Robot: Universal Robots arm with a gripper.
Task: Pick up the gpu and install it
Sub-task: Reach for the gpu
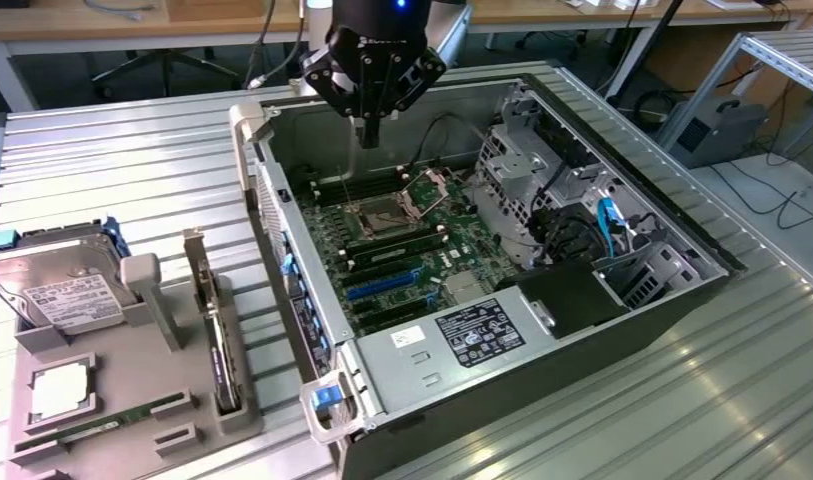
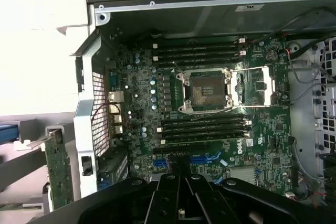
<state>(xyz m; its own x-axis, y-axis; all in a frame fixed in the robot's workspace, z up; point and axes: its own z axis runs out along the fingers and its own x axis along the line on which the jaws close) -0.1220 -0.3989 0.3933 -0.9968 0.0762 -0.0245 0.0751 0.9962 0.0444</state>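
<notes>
Cool, even light from overhead fills the exterior view, laying pale streaks of glare along the ribbed metal table (image 1: 726, 400), while the inner walls of the open computer case (image 1: 313, 150) sit in soft shade. In the wrist view, the ground outside the case is washed out to near white, and the motherboard (image 2: 136, 108) looks dimmer, with a greenish cast.
</notes>
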